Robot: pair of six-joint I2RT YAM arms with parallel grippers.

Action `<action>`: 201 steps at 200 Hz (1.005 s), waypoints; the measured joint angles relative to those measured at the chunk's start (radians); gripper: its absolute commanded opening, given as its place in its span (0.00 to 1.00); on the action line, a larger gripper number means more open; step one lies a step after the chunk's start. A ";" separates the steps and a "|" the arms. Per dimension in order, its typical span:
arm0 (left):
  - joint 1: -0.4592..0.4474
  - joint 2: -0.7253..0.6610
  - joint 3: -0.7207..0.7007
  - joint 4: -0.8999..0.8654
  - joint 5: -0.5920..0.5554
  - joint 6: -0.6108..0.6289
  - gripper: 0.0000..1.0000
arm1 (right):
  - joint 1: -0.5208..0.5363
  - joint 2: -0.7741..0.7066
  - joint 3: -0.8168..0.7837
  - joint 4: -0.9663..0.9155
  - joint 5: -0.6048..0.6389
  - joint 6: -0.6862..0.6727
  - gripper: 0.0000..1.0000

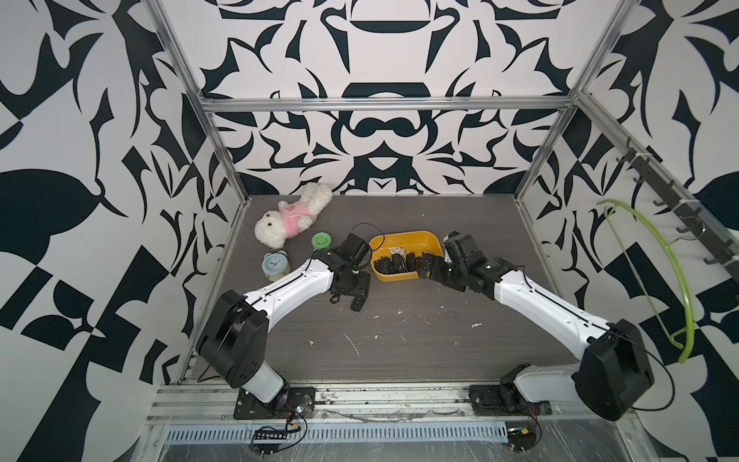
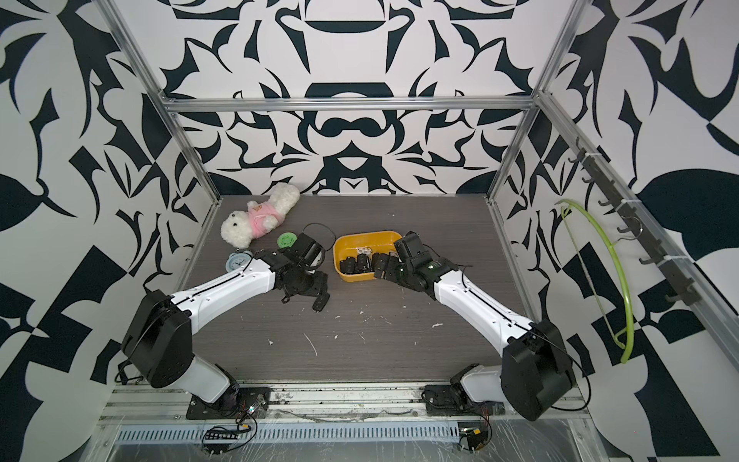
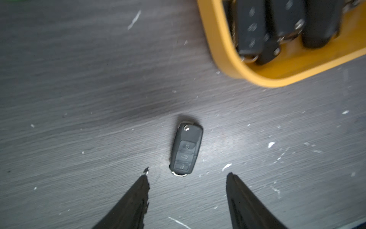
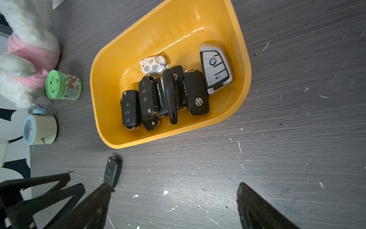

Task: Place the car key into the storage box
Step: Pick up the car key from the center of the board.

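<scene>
Yellow-orange plastic storage box (image 4: 103, 83), shallow with rounded corners, sat mid-table with a pile in it. It had one silver-white BMW fob (image 4: 215, 69), one small white remote (image 4: 152, 66) on a ring, and a bunch of black flip fobs (image 4: 196, 97). I made it six or seven, but they were stacked too tight for a sure count.

One more black three-button car key (image 3: 186, 148) lay flat on the dark grey woodgrain table (image 1: 400, 340), just outside the box by a rounded corner.

Extras:
- one white plush dog (image 1: 294, 220) in pink
- one green-lidded jar (image 1: 321, 240)
- one blue alarm clock (image 1: 275, 265)

Two white-and-black arms reached in from the near edge, elbows out, forearms angled toward the box. Left gripper (image 3: 188, 176) pointed down, jaws spread and empty, tips just short of the key. Right gripper (image 4: 175, 185) hung by the box's near right corner, jaws wide, holding nothing.
</scene>
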 measured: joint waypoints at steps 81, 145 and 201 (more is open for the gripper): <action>0.001 0.148 -0.006 0.002 0.046 0.029 0.65 | 0.000 0.005 0.001 0.000 -0.011 0.003 1.00; 0.001 0.212 0.009 0.008 0.042 0.034 0.61 | 0.000 0.005 0.001 -0.002 -0.011 0.003 1.00; 0.001 0.254 0.049 0.026 0.038 0.042 0.59 | 0.000 0.005 0.001 -0.002 -0.010 0.007 1.00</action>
